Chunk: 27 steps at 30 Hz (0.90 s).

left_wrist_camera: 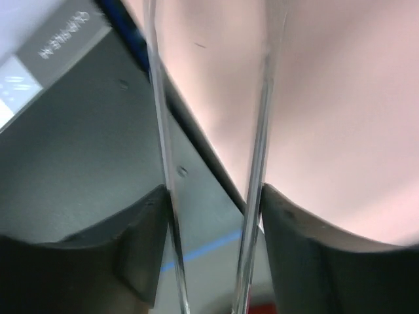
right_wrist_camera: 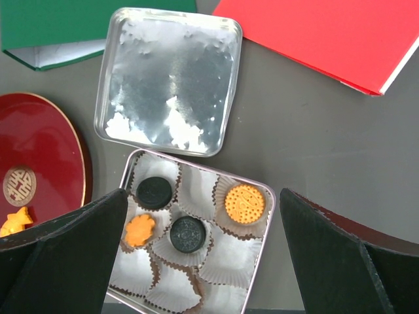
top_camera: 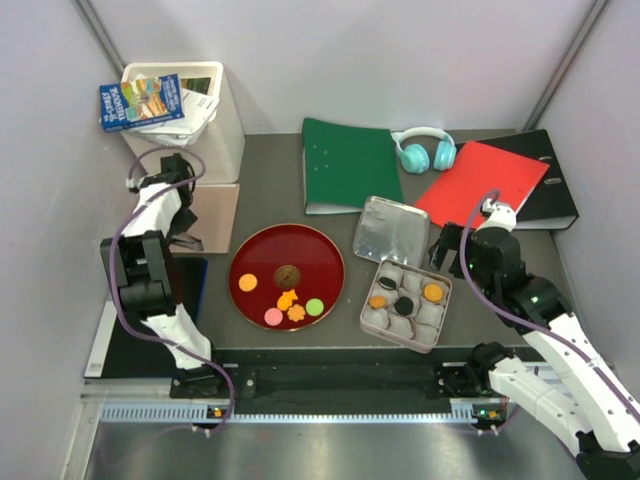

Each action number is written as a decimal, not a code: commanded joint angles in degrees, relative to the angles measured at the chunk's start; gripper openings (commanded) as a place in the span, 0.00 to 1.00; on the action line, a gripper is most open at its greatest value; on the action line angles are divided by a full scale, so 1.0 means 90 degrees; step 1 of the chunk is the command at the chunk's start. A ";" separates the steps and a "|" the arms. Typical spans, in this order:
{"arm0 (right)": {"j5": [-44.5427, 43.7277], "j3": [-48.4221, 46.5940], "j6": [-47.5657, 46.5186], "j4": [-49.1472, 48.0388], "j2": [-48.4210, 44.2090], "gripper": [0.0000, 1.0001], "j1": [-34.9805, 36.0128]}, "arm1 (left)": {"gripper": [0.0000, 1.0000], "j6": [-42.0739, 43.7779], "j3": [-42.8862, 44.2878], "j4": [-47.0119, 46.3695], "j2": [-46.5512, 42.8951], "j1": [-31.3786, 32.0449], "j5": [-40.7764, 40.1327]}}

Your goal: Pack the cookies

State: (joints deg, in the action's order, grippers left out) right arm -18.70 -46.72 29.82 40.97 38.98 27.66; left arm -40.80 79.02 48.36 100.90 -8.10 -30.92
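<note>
Several cookies lie on the red plate: an orange round, a brown chocolate-chip, a pink, a green and orange shapes. The open tin with paper cups holds two black sandwich rounds, an orange flower and an orange round. My right gripper hangs open above the tin, empty. My left gripper is at the far left by a pink box. Its fingers press on two clear strips, like the arms of tongs.
The tin's lid lies behind the tin. A green folder, teal headphones, and a red folder on a black binder sit at the back. A white bin with booklets stands back left.
</note>
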 commanded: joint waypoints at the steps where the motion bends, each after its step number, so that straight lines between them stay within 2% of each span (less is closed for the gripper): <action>1: 0.0037 0.0054 -0.0023 -0.0314 0.0024 0.99 0.0061 | 0.68 0.0294 0.0155 -0.0178 0.0068 -0.0262 -0.0013; 2: 0.0027 0.0045 -0.0032 -0.0343 0.0063 0.99 0.0081 | 0.79 0.0333 0.0155 -0.0197 0.0049 -0.0262 0.0065; 5: 0.0017 0.0006 -0.0081 -0.0382 0.0160 0.99 0.0149 | 0.91 0.0324 0.0136 -0.0227 -0.0146 -0.0262 0.0289; 6: 0.0007 -0.0004 -0.0091 -0.0392 0.0180 0.99 0.0169 | 0.99 0.0314 0.0145 -0.0207 -0.0205 -0.0262 0.0368; 12: -0.0061 -0.0151 -0.0208 -0.0412 0.0356 0.99 0.0296 | 0.99 0.0119 0.0194 -0.0061 -0.0761 -0.0233 0.0934; 15: -0.0022 -0.0209 -0.0237 -0.0460 0.0434 0.99 0.0315 | 0.99 0.0138 0.0204 -0.0061 -0.1171 0.0000 0.1130; 18: 0.0046 -0.0277 -0.0238 -0.0490 0.0571 0.99 0.0315 | 0.99 0.0197 0.0194 -0.0187 -0.1445 0.0702 0.1121; 19: 0.0075 -0.0307 -0.0218 -0.0499 0.0648 0.99 0.0325 | 0.99 0.0207 0.0185 -0.0236 -0.1484 0.1256 0.1130; 21: 0.0124 -0.0356 -0.0218 -0.0509 0.0766 0.99 0.0325 | 0.99 0.0246 0.0165 -0.0479 -0.1553 0.1815 0.1198; 22: 0.0173 -0.0414 -0.0237 -0.0490 0.0824 0.99 0.0315 | 0.99 0.0284 0.0136 -0.0626 -0.1563 0.2359 0.1441; 25: 0.0154 -0.0599 -0.0208 -0.0344 0.1176 0.99 0.0315 | 0.99 0.0373 0.0087 -0.0987 -0.1475 0.3230 0.1861; 27: 0.0125 -0.0629 -0.0199 -0.0314 0.1303 0.99 0.0306 | 0.99 0.0402 0.0048 -0.1212 -0.1378 0.3467 0.2135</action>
State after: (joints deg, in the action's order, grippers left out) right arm -17.76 -48.64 28.49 38.94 48.97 29.89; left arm -38.35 79.09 43.00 88.55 18.48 -17.28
